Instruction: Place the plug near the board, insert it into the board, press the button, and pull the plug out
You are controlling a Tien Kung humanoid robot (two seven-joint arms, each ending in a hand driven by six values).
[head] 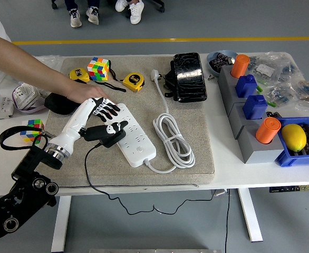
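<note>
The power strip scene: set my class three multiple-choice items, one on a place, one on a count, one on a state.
1. Where does the lemon lie?
A. in the blue bin
B. on the mat
C. beside the left hand

2. How many yellow tape measures lie on the mat?
A. one
B. two
C. four

3. What does the robot's left hand hold?
A. a cube
B. nothing
C. the black plug

Answers:
1 A, the lemon sits inside the bin at the right.
2 B, one on each side of the coloured cube.
3 B, its fingers are open beside the plug on the white power strip.
</note>
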